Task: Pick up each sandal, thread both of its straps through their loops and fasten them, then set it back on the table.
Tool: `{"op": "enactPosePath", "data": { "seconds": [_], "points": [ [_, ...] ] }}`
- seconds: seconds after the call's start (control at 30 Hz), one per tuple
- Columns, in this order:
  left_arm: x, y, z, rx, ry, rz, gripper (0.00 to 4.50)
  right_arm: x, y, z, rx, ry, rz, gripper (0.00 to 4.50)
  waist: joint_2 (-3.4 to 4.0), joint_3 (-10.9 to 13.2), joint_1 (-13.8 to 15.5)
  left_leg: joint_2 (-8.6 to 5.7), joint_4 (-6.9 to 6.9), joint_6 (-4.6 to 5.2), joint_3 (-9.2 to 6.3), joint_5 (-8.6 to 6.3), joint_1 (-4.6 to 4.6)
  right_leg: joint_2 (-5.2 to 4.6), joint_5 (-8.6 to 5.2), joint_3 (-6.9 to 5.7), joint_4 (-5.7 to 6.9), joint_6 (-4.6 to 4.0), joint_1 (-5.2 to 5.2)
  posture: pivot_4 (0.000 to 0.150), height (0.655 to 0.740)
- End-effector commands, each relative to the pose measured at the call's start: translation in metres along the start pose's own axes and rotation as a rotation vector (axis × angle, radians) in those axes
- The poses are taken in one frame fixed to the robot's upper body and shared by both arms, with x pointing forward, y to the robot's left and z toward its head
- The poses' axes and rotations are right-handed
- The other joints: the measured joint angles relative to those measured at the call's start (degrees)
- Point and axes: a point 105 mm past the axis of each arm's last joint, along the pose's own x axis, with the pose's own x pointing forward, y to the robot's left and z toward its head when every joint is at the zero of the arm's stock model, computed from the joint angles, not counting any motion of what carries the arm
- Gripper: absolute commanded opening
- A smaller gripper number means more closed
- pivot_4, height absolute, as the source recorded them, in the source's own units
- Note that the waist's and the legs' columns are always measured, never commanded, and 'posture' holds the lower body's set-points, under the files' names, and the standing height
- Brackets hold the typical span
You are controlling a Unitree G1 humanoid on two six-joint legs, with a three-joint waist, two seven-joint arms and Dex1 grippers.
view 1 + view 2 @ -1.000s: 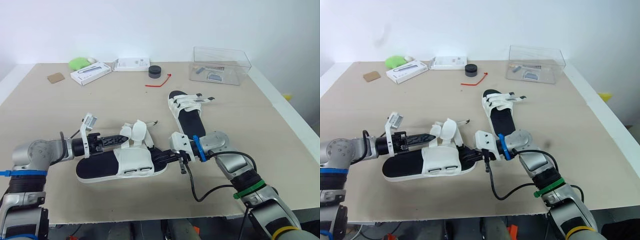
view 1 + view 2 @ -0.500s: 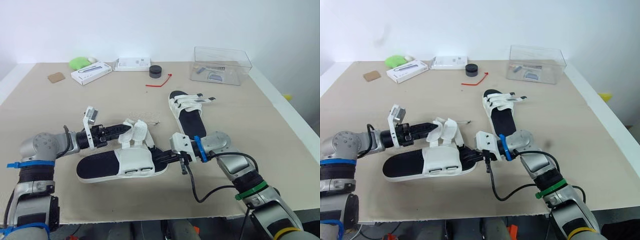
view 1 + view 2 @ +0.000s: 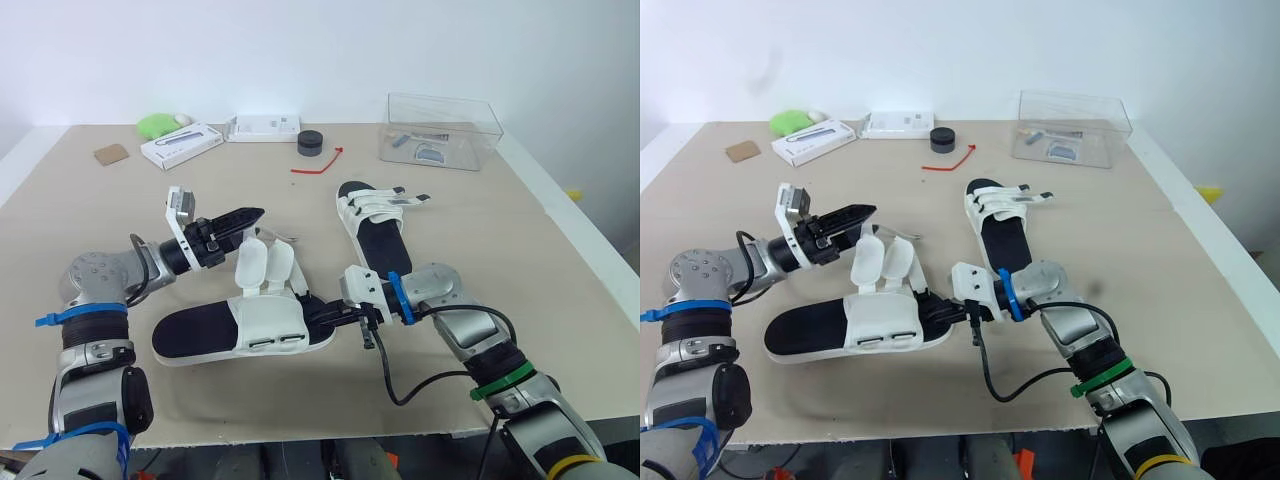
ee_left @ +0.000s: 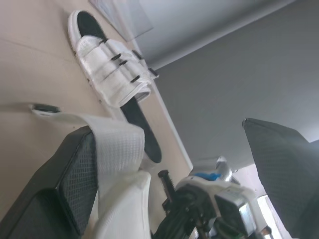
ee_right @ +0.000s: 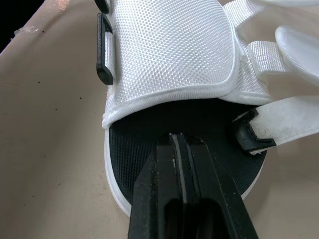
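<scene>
Beige table [image 3: 520, 250], left end effector [image 3: 250, 217] wide open above straps [image 3: 250, 268], right end effector [image 3: 318, 316] closed against sandal [image 3: 265, 322]

Showing matt white woven mesh cloth across the near sandal [image 5: 169, 55] upper, over a finely pebbled black footbed [image 5: 144, 124]. Carrying smooth black plastic loops [image 5: 104, 75]. Resting on a matt, smooth beige table [image 3: 100, 220]. Gleaming clear and glossy: plastic box [image 3: 440, 130], far right corner.

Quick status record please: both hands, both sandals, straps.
left hand: open, at near sandal's raised straps
right hand: shut, tips on near sandal's insole
near sandal: on table, straps unfastened, standing up
far sandal: flat on table, its straps across it
</scene>
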Motion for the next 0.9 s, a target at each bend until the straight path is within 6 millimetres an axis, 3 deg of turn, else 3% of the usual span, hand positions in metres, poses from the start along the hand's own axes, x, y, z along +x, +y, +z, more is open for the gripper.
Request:
{"op": "enactPosePath", "data": {
  "seconds": [0.03,0.2,0.4,0.6,0.7,0.9],
  "points": [
    [0.005,-0.021,0.017,0.012,-0.056,-0.092,4.42,-0.002,0.002,-0.006,0.002,0.027,-0.002,0.0,0.0,0.0,0.0,-0.01,0.0,-0.03,-0.06,0.01,-0.02,0.0,0.0,-0.01,0.0,0.0,0.0,0.15,0.74],
    [0.009,-0.026,0.019,-0.011,-0.059,-0.125,4.42,-0.002,0.002,-0.006,-0.001,0.028,-0.002,0.0,0.0,0.0,0.0,-0.02,0.0,-0.08,-0.19,0.04,-0.07,-0.01,0.0,-0.11,0.0,-0.01,0.0,0.15,0.74],
    [0.013,-0.013,0.0,-0.015,0.012,-0.069,4.42,-0.001,0.003,-0.006,-0.002,0.029,-0.002,0.0,0.0,0.0,-0.01,-0.04,0.0,-0.12,-0.28,0.07,-0.11,-0.03,-0.01,-0.15,0.0,-0.02,0.0,0.15,0.74],
    [0.017,-0.003,0.001,0.012,0.01,-0.02,4.42,-0.001,0.002,-0.007,-0.002,0.032,-0.005,0.0,0.0,0.0,-0.01,-0.05,0.0,-0.15,-0.33,0.08,-0.14,-0.03,-0.01,-0.18,0.0,-0.03,0.0,0.15,0.74],
    [0.02,0.01,0.011,0.088,-0.05,0.053,3.62,-0.001,0.002,-0.007,-0.003,0.033,-0.004,0.0,0.0,0.0,0.0,-0.06,0.0,-0.16,-0.34,0.09,-0.14,-0.04,-0.01,-0.2,-0.01,-0.03,0.0,0.15,0.74],
    [0.019,0.017,0.021,0.151,-0.084,0.083,0.71,-0.002,0.002,-0.007,-0.001,0.038,-0.002,0.0,-0.01,0.0,0.0,-0.08,0.0,-0.18,-0.36,0.1,-0.18,-0.05,-0.01,-0.22,-0.01,-0.04,-0.01,0.15,0.74]
  ]
}}
